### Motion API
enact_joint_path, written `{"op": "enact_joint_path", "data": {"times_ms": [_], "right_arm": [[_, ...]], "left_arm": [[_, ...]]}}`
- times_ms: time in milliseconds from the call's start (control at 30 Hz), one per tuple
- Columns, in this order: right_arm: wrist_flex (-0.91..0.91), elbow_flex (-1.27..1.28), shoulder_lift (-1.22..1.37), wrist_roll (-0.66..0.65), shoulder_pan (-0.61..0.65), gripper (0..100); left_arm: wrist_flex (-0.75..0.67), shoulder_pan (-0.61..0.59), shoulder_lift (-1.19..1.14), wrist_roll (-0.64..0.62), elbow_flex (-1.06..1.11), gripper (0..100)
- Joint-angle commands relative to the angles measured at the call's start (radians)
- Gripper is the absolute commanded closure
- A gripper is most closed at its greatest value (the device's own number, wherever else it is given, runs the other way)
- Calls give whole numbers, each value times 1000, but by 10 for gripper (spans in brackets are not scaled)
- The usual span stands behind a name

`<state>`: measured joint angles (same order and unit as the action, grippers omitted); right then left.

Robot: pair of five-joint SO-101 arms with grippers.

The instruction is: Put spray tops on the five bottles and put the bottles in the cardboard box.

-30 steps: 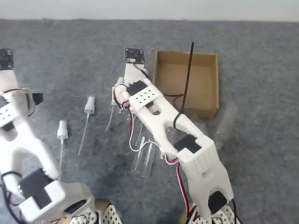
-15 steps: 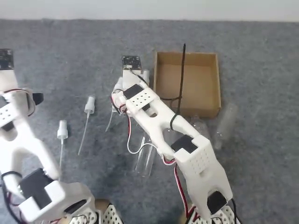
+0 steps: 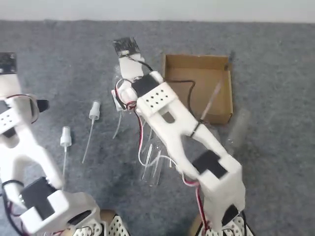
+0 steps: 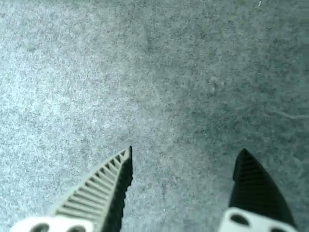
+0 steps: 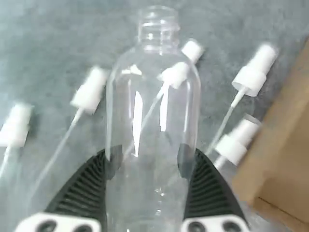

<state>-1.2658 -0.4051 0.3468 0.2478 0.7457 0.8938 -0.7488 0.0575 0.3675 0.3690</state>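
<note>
My right gripper (image 5: 149,154) is shut on a clear capless bottle (image 5: 154,96), held neck-forward above several white spray tops, such as one (image 5: 89,87) and another (image 5: 253,72), lying on the carpet. From above, the right arm (image 3: 162,105) stretches to a spot just left of the cardboard box (image 3: 220,105). Two spray tops (image 3: 94,109) (image 3: 65,136) lie left of it. Clear bottles (image 3: 238,125) lie by the arm (image 3: 152,164) and right of the box. My left gripper (image 4: 186,152) hangs open over bare carpet at the table's left.
Grey carpet covers the whole table. The box's corner (image 5: 285,140) is close beside the held bottle. The left arm (image 3: 19,142) stands along the left edge. A black cable (image 3: 189,96) runs from the right arm across the box.
The right arm has swung left and farther back, away from the box, carrying the bottle. Its cable has shifted with it. The left arm has stayed still.
</note>
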Motion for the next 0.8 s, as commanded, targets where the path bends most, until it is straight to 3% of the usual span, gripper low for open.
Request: {"op": "enact_joint_path", "data": {"times_ms": [0, 133, 200, 300, 467, 567, 767], "right_arm": [[-203, -57, -217, -203, 15, 993], [-463, -57, -412, -462, -59, 992], [-533, -54, -510, -508, -137, 992], [-533, 31, -668, -606, -349, 992], [-521, 390, -811, -927, -817, 992], [-387, 643, -829, -1131, -1073, 992], [-15, 965, -803, -1261, -1383, 992]], "left_arm": [[58, 15, 21, 5, -13, 687], [146, 61, 21, 6, -13, 687], [181, 92, 21, 6, -13, 687], [227, 150, 21, 5, -13, 687], [264, 189, 9, 0, -10, 694], [262, 158, -28, 2, -5, 740], [262, 103, -137, 48, -7, 750]]}}
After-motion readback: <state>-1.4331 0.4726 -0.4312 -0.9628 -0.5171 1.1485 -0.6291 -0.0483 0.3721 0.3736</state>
